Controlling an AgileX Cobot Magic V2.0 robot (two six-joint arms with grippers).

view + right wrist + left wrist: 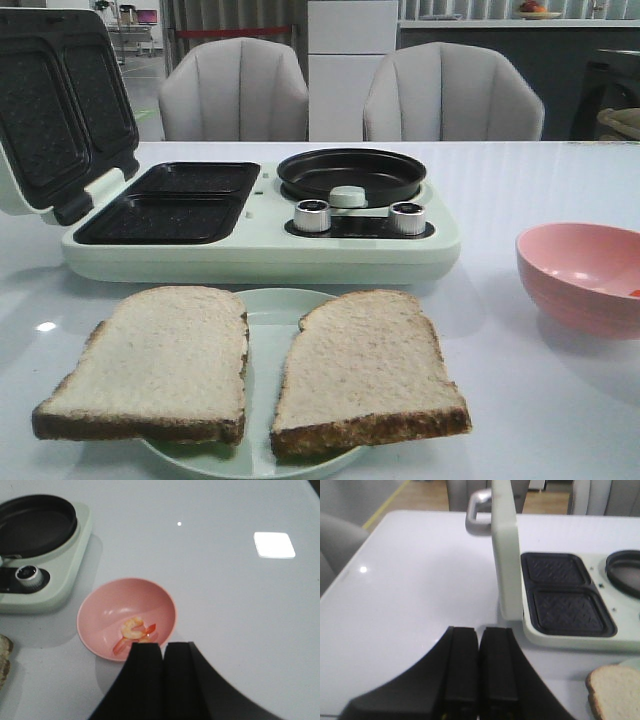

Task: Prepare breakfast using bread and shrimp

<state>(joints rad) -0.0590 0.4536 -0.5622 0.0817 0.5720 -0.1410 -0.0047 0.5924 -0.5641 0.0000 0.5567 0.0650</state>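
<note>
Two slices of bread, the left one (150, 365) and the right one (365, 372), lie side by side on a pale green plate (270, 312) at the table's front. The shrimp (134, 628) sits in a pink bowl (107, 607), also visible at the right edge of the front view as the pink bowl (580, 275). In the right wrist view my right gripper (162, 646) is shut and empty, well above the bowl's near rim. My left gripper (480, 630) is shut and empty over bare table, beside the breakfast maker's raised lid (505, 555). Neither gripper shows in the front view.
A pale green breakfast maker (260, 245) stands mid-table with its lid (60, 105) open, two black grill plates (170, 200), a round black pan (350, 172) and two silver knobs (312, 214). Two grey chairs (235, 90) stand behind the table.
</note>
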